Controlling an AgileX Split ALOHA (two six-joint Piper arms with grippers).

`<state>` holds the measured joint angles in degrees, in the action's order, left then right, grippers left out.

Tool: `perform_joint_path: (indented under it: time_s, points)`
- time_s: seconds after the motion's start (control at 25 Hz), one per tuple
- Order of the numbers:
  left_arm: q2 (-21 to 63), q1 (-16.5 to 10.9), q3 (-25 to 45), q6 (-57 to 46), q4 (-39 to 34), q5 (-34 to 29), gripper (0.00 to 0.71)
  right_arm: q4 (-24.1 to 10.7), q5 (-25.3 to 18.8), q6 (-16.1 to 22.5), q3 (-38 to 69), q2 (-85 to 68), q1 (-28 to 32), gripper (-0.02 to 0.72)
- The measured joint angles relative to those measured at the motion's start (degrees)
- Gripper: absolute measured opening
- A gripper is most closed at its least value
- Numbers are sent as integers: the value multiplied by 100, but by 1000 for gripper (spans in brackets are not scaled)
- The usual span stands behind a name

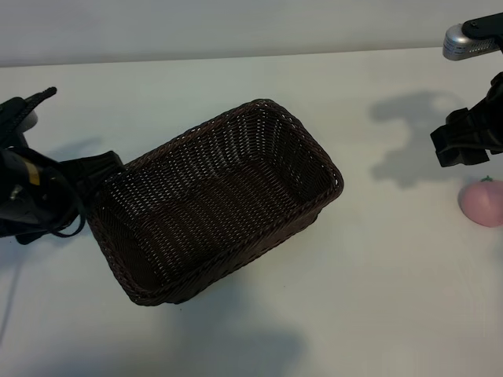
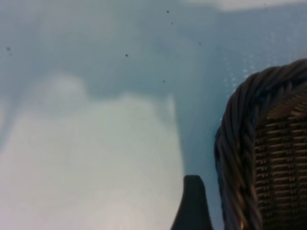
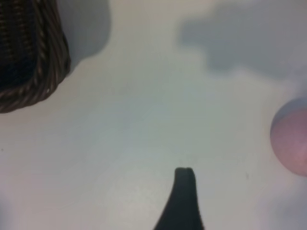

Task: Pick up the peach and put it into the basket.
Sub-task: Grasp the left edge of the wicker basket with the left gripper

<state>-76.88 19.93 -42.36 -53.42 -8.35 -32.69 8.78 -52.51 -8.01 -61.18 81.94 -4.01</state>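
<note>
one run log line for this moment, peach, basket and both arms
peach: on table, right edge, not held | basket: centre, holds nothing | right gripper: open, above table beside peach | left gripper: open, at basket's left end

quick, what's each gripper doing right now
Left gripper: open, empty, beside the basket.
Right gripper: open, empty, above the table beside the peach.

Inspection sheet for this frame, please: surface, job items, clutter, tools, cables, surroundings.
Surface: plain white table, arm shadows on it.
Job's things: peach on the table at the exterior view's right edge, outside the basket; basket empty, mid-table.
Clutter: nothing seen.
Grippers: left tool open, low beside the basket's left end; right tool open, above the table near the peach, holding nothing.
Cables: dark cable looped at the left arm.
Surroundings: pale wall behind the table.
</note>
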Motion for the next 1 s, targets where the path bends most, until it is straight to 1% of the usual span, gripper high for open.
perform_joint_path:
  time_s: [0.16, 0.4, 0.48, 0.68, 0.8, 1.0]
  points:
    - [-238, 0, 0, -64, 126, 193, 575, 0, 0, 0, 0, 0, 0, 594]
    - [-563, 5, 0, -70, 289, 225, 575, 0, 0, 0, 0, 0, 0, 594]
    - [-636, 71, 0, -70, 341, 219, 575, 0, 0, 0, 0, 0, 0, 594]
    - [-886, 396, 0, -218, 409, 323, 575, 0, -5, 0, 0, 0, 0, 594]
    - [-1098, 441, 0, -244, 457, 350, 575, 0, -44, 0, 0, 0, 0, 594]
    - [-1150, 453, 0, -333, 455, 357, 575, 0, -59, 0, 0, 0, 0, 594]
